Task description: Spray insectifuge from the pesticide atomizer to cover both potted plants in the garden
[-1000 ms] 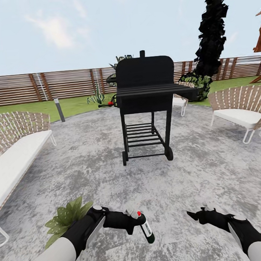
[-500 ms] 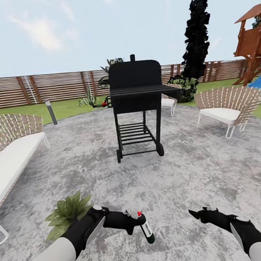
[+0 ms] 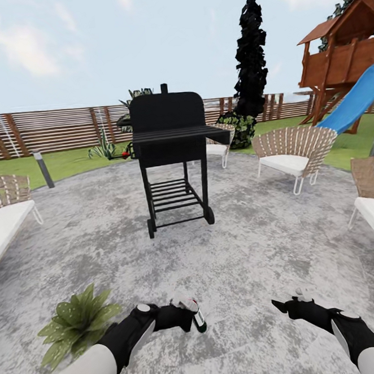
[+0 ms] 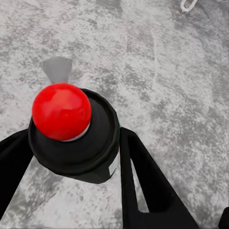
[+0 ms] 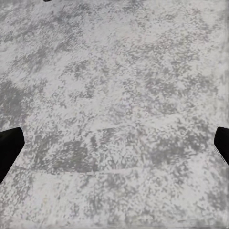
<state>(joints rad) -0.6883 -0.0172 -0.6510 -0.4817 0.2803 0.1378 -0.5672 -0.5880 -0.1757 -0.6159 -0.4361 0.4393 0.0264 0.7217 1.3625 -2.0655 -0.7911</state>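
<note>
The pesticide atomizer is gripped by the left gripper, low over the near part of the grey paved patio — in the left wrist view the fingers are seen pressed against its dark body, the red dot uppermost. The right gripper is held over bare paving with nothing in it, its jaws spread wide apart. One potted plant is seen at the near left, just beside the left arm. A black grill stands farther off at centre — chairs and a wooden fence lie beyond.
</note>
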